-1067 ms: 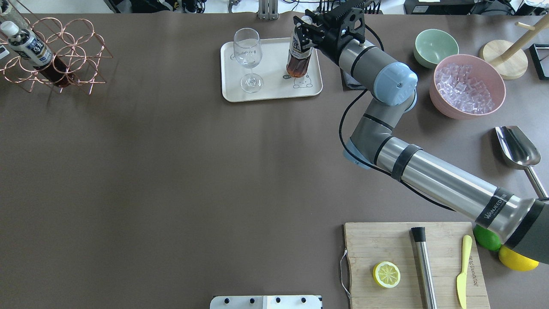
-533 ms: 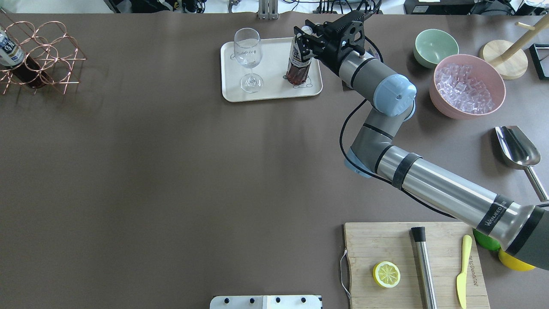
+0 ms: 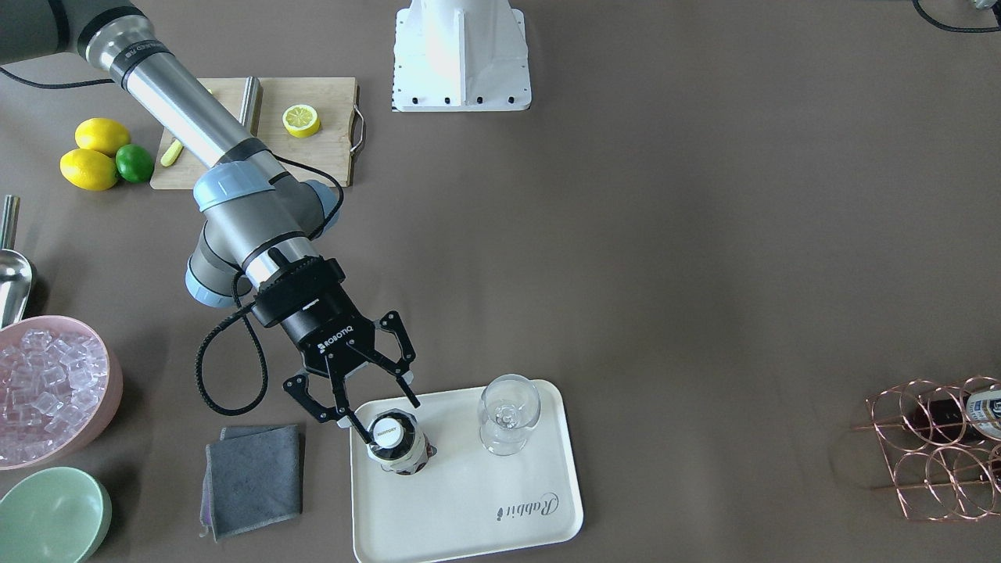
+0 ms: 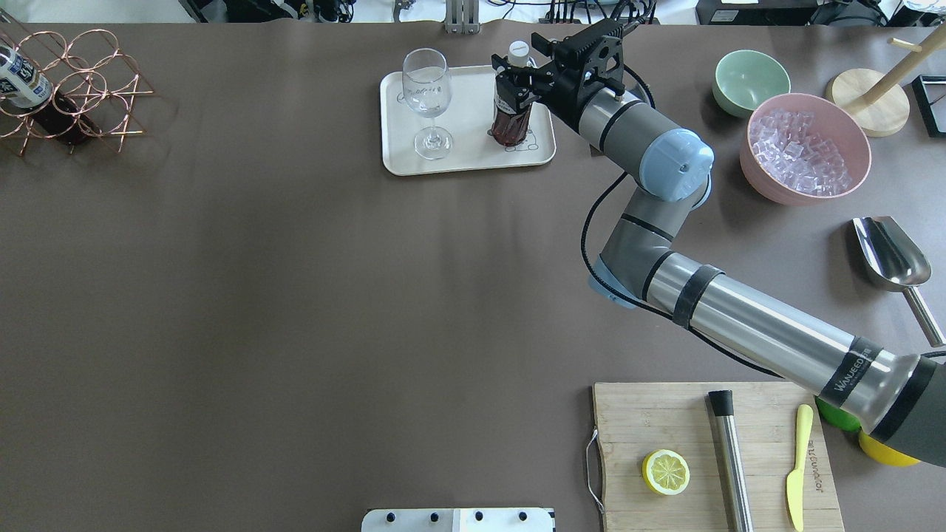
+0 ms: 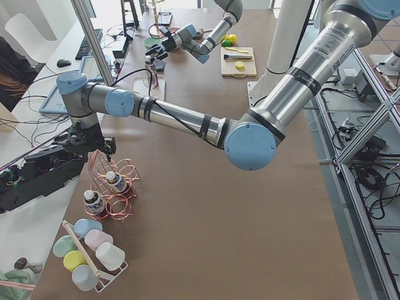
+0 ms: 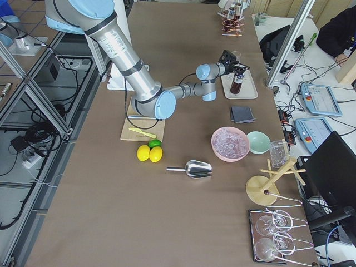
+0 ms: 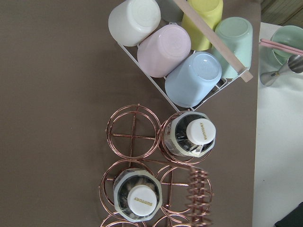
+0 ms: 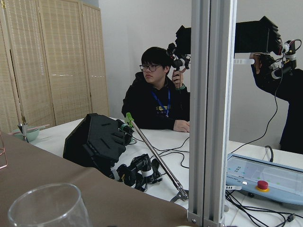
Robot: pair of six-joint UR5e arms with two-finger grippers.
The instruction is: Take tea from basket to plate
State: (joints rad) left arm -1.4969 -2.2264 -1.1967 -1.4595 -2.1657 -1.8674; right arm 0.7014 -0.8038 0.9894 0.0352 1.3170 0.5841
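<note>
One tea bottle [image 4: 511,122] stands upright on the cream plate [image 4: 465,159], near its right end; it also shows in the front view [image 3: 397,450]. My right gripper [image 4: 517,81] is open, and in the front view [image 3: 387,414] its fingers flank the bottle's cap. Two more tea bottles [image 7: 193,137] [image 7: 138,201] stand in the copper wire basket [image 4: 96,81] at the far left corner. My left gripper [image 5: 94,147] hovers at the basket's handle. That gripper is open.
A stemmed glass [image 4: 427,96] stands on the plate's left half. A grey cloth [image 3: 254,477], a green bowl [image 4: 750,81] and a pink bowl of ice [image 4: 805,148] lie right of the plate. A cup rack [image 7: 189,47] stands next to the basket. A cutting board [image 4: 665,414] is near right.
The right gripper has set the tilted bottle upright on the plate and opened its fingers. The basket has shifted left toward the table corner.
</note>
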